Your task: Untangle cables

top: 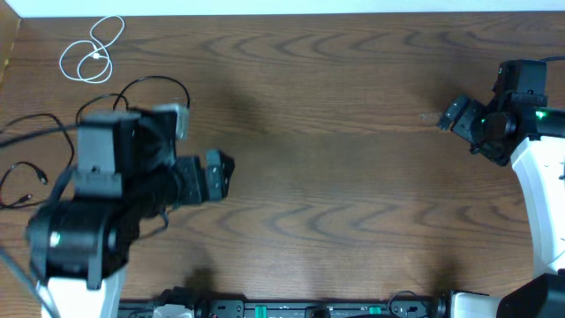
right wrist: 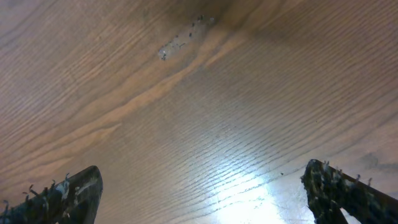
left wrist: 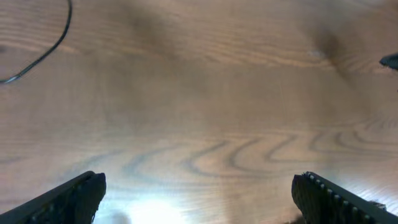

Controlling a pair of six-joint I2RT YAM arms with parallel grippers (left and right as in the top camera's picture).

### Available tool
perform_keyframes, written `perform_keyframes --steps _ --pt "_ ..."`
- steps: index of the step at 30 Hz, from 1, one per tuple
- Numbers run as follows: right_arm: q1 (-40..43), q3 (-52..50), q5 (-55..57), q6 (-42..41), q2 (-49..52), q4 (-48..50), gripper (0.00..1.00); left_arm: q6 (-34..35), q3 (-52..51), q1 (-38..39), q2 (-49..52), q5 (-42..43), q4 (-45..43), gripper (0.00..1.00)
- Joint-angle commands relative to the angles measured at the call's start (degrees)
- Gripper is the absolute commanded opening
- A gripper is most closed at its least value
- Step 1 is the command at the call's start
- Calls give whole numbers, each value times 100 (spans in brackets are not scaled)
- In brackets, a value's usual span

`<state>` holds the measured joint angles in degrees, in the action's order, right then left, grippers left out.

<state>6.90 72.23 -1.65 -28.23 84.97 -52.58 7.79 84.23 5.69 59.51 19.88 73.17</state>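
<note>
Lying at the upper left of the overhead frame, the white cable [top: 93, 51] sits in loose loops on the table [top: 335, 132], its long axis slanting from lower left to upper right. Below it, the arched black cable [top: 159, 81] curves up and over like a hoop open toward the bottom of the frame, with both ends running in behind the left arm. The second black cable [top: 22, 172] lies at the left edge in a shallow curl, with small plug ends that seem to point right. All three cables are apart from one another.

The left end effector [top: 221, 172] points right, with its fingers spread wide over bare wood and nothing between them. In the left wrist view a thin black cord crosses the upper left corner, but I cannot tell which one it is. The right end effector [top: 455, 113], at the far right, also has its fingers spread and is empty.
</note>
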Motion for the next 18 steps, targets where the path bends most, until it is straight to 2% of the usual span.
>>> perform_keyframes --steps 1,10,18 --pt "15 17 66 44 -59 4 99 70 -214 17 -516 -155 181 100" --pt "15 17 66 44 -59 4 99 302 -868 17 -2319 -160 286 100" --pt "15 17 66 44 -59 4 99 302 -874 17 -2830 -155 358 100"
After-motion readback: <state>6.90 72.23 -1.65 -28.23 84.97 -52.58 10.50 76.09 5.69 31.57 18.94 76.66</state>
